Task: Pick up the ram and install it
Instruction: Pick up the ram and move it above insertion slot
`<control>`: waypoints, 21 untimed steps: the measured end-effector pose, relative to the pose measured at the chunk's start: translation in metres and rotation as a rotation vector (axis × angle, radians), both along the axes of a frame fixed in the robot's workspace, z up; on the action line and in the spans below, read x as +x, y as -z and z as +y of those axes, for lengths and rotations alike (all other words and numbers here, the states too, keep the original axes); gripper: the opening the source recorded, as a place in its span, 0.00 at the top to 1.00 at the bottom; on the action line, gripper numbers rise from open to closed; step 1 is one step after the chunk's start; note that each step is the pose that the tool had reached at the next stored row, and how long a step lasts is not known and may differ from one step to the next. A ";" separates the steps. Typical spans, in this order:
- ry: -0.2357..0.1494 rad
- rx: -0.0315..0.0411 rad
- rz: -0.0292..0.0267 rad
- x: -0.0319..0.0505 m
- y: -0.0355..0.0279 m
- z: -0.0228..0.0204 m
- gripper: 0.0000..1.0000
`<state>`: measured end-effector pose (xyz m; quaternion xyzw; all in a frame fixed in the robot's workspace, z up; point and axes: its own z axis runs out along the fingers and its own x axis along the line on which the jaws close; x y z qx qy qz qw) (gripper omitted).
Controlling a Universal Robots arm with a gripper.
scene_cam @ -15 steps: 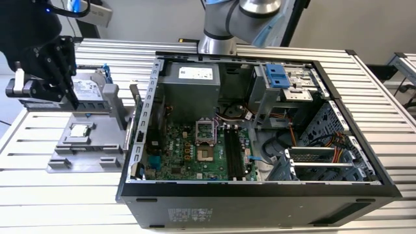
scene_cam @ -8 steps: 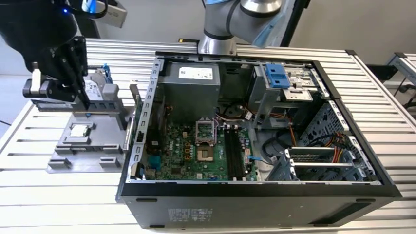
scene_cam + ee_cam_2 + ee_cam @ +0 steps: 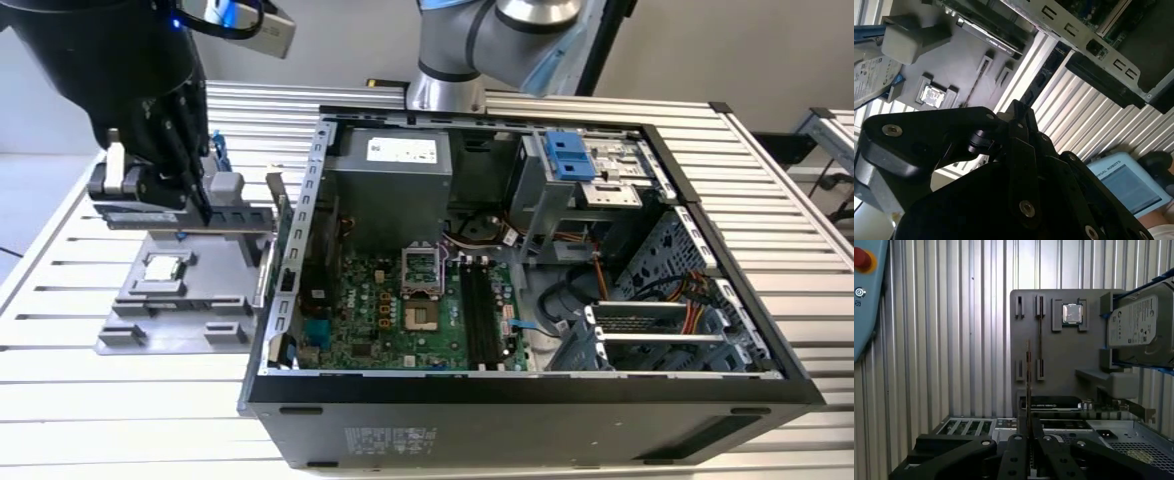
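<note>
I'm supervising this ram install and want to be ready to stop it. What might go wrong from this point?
1. The gripper seems to pinch the ram by its top edge near the middle, with both ends sticking out, so it may tilt or slip.
2. The hard drive stands close by on the gray tray; a sideways swing could clip it.
3. The case wall lies between the tray and the memory slots; a low path could strike it.
</note>
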<state>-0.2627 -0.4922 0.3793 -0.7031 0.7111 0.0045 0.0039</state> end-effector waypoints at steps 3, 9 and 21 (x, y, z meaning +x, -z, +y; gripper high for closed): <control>0.000 0.0000 0.0000 0.0048 0.0000 0.0000 1.00; 0.000 -0.0001 0.0001 0.0137 0.0000 0.0000 1.00; 0.000 0.0001 0.0000 0.0340 0.0000 0.0000 1.00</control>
